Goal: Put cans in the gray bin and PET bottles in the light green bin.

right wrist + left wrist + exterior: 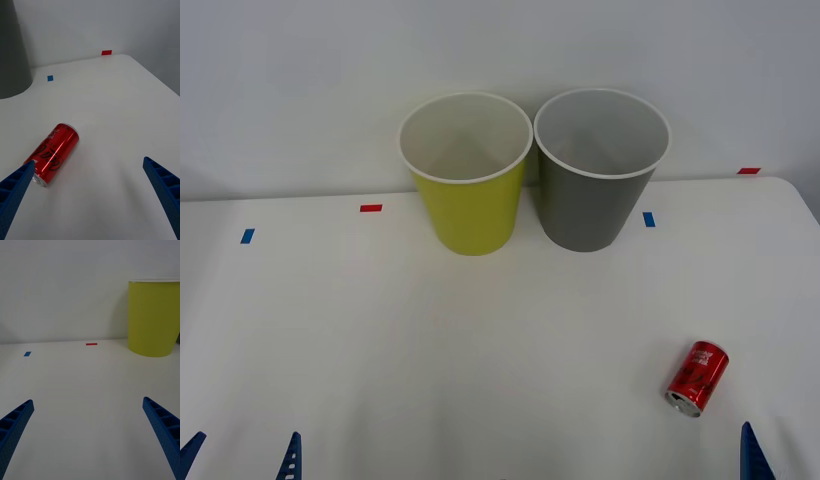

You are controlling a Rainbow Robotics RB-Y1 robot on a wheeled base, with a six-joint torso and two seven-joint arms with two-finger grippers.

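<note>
A small red can (698, 377) lies on its side on the white table at the near right, silver top toward me. My right gripper (88, 160) hovers open just before it; the can (52, 153) lies beside one finger (17, 187), not between the two. One right finger (752, 455) rises at the front view's lower edge. The light green bin (470, 190) and the gray bin (595, 180) stand upright, side by side at the back. My left gripper (240, 462) is open at the near left, facing the light green bin (153, 318). PET bottles are out of view.
Red tape marks (370, 208) (748, 171) and blue ones (247, 236) (648, 218) lie on the table near the back. The table's rounded right corner (800, 195) is well to the right of the gray bin. A white wall stands behind the bins.
</note>
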